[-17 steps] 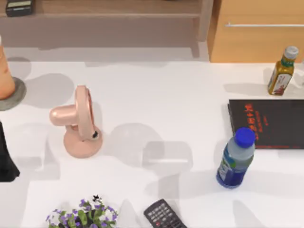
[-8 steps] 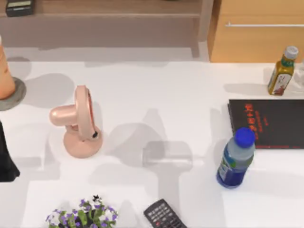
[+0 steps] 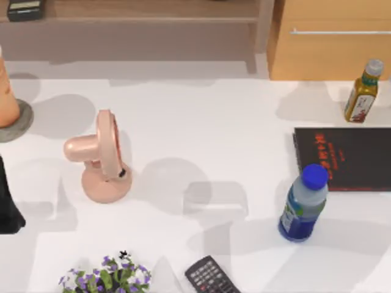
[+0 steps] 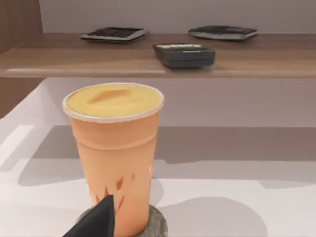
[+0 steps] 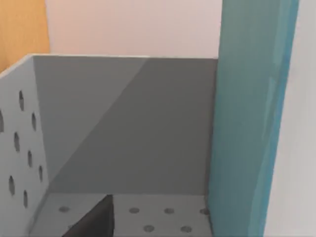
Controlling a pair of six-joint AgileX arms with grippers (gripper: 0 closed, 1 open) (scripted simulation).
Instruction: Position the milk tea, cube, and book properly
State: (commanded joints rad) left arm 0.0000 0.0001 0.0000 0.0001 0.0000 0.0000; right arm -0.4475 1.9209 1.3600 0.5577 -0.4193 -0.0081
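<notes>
Top view: the smooth white desk has its middle open, from the far edge toward the near one. At the far left edge the peach-orange tapered milk tea stands on a round grey stone coaster, cut by the frame. A glossy pink desk fan stands left of centre. At the right are a flat black book with red lettering, a blue-capped bottle at its near left corner, and an olive-yellow bottle with a white cap beyond it. A remote control and purple flowers sit at the bottom edge. A dark part of the left arm enters at the left edge.

Left wrist view: the milk tea stands upright on the rough coaster, its rim a pale ring. One dark finger of the left tool is beside its base; whether the tool is apart or together I cannot tell. Flat dark devices lie on a wooden shelf behind.

Right wrist view: the plain teal book stands upright along the right side, against a grey perforated bin with dotted floor and wall. A dark finger of the right tool is low in the frame; its spread I cannot tell.
</notes>
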